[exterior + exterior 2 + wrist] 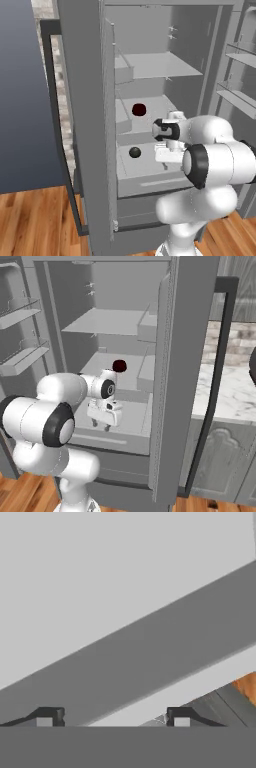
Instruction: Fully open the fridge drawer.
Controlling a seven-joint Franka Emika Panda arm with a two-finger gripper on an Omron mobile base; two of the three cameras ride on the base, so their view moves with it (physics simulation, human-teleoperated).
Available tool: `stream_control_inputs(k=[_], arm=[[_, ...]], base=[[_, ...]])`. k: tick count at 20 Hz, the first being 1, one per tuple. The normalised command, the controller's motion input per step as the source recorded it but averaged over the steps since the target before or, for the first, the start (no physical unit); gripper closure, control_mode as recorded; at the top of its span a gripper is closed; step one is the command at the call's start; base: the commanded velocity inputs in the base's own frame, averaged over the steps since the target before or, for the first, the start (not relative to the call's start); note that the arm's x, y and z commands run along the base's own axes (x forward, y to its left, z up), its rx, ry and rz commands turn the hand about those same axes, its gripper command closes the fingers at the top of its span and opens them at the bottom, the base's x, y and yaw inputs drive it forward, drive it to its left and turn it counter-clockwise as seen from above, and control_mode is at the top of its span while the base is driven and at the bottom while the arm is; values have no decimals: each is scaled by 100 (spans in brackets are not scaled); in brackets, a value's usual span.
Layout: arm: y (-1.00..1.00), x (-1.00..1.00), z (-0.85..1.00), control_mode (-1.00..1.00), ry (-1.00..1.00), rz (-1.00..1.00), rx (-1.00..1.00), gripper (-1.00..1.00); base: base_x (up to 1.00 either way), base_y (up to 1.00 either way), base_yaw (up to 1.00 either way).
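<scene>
**Gripper over the fridge drawer, fingers apart**

I see the drawer point(150, 182) low in the open fridge point(95, 100), under the two shelves, its pale front ridge running across both base views point(102, 440). It stands out a little from the fridge body, with its flat light top surface showing behind the front. Below it sits the taller, darker drawer front point(137, 212).

My gripper point(101, 426) points down over the drawer's top surface, just behind the front edge. In the hand view the two fingertips point(49, 717) stand well apart, with nothing between them; beyond them I look down on a pale surface, a darker grey band crossing at a slant, and a sliver of wood floor point(246, 687) at the right edge. I cannot tell whether the fingertips touch the drawer.

On the shelf above the drawer rests a dark red round thing point(139, 109), also in the right base view point(119, 365). A dark ball point(135, 152) lies lower, on the drawer's level, left of my wrist. The fridge doors stand open on both sides, the far one carrying door racks point(240, 75). A marble counter point(230, 391) lies to the right of the fridge.
</scene>
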Motion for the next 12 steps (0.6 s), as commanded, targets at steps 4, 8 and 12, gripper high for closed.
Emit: stream_control_inputs(k=[4,8,12], arm=[[-19,-100,-44,-100,14,0,0,-100],[-20,-100,-15,-100,1,0,2,-100],[-5,-93,30,-100,-17,0,11,-100]], base=[[0,0,0],[0,0,0],[0,0,0]])
